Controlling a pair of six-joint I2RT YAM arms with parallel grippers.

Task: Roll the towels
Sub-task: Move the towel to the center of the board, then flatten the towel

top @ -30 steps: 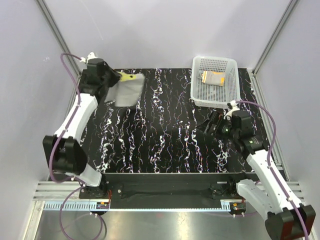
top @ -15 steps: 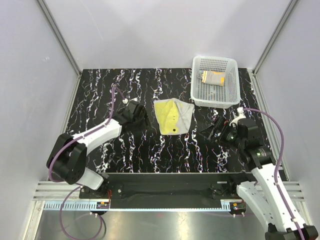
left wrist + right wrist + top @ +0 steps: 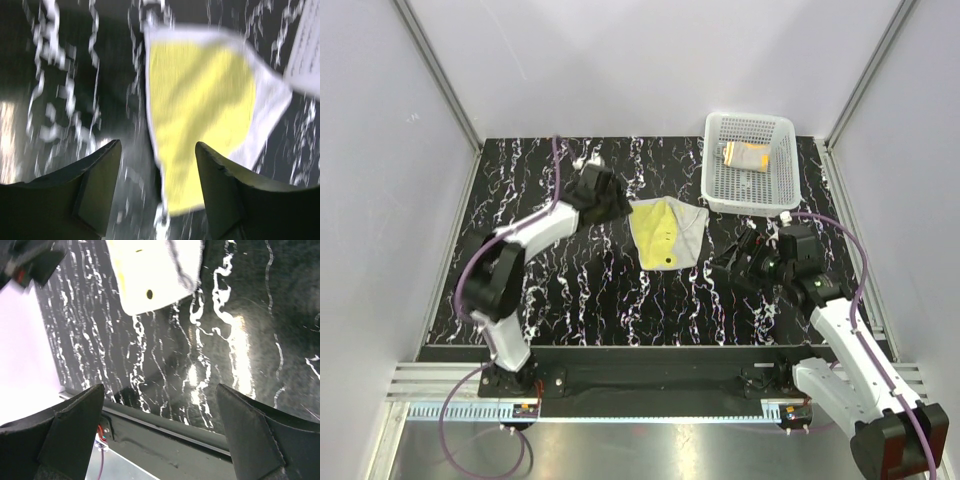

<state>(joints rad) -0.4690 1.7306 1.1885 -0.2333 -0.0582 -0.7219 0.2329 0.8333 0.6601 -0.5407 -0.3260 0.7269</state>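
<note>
We see the yellow towel lying flat on the black marbled table, near the middle. Its grey-white side peeks out along the 3 o'clock edge. Our left claw is just beside the towel at its 10 o'clock. Its fingers are apart, with nothing between them. Our right claw is near the towel at its 4 o'clock, spread wide and holding nothing. The orange towel sits bundled in the white basket at the table's 1 o'clock corner.
</note>
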